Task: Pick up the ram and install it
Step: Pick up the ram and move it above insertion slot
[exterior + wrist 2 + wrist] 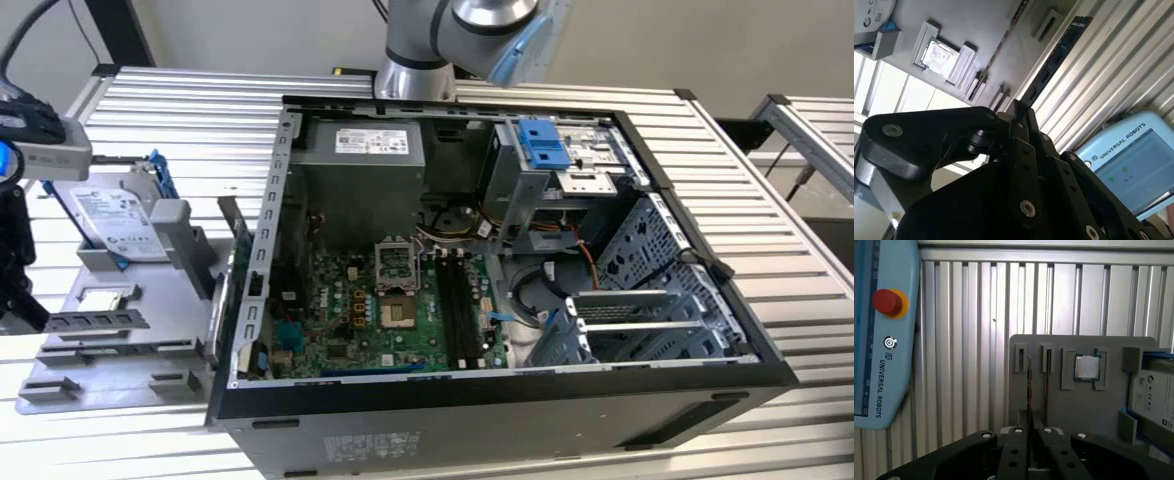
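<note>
The ram (1029, 385) is a thin dark stick held in my gripper above the grey tray (1064, 410). In the second wrist view the ram (1054, 60) appears as a long dark strip along the tray's edge. In the exterior view the ram (100, 320) lies at that view's left. My gripper (1032, 432) holds the stick's near end. The gripper (1021, 112) holds the strip's end. At the exterior view's left edge, the gripper (27, 315) hangs beside the tray (134, 370). The green motherboard (387, 300) lies inside the open case (494, 400).
A second thin stick (1047, 380) stands in a slot of the tray. On the tray also sit a processor chip (1086, 367) and a silver hard drive (1154, 395) with blue brackets. A blue teach pendant (884, 340) rests on the slatted aluminium table beside the tray.
</note>
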Action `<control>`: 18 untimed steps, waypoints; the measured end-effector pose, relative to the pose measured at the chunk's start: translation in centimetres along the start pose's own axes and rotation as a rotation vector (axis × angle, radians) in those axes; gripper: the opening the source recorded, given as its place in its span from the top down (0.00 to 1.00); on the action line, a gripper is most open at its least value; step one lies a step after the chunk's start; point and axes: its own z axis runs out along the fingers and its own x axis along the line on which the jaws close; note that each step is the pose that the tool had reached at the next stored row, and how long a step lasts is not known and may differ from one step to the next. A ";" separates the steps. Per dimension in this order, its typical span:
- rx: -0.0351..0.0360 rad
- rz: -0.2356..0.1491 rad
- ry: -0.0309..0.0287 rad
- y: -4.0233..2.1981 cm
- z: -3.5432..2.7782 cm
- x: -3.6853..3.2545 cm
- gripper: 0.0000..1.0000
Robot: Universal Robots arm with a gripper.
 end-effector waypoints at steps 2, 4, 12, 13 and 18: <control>-0.0002 0.000 -0.0005 0.00 -0.02 0.00 1.00; -0.0003 0.000 -0.0004 0.00 -0.27 0.01 1.00; -0.0001 0.000 -0.0006 -0.03 -3.79 0.05 1.00; -0.0002 0.000 -0.0006 -0.03 -4.25 0.06 1.00; -0.0001 0.000 -0.0006 -0.05 -6.54 0.09 1.00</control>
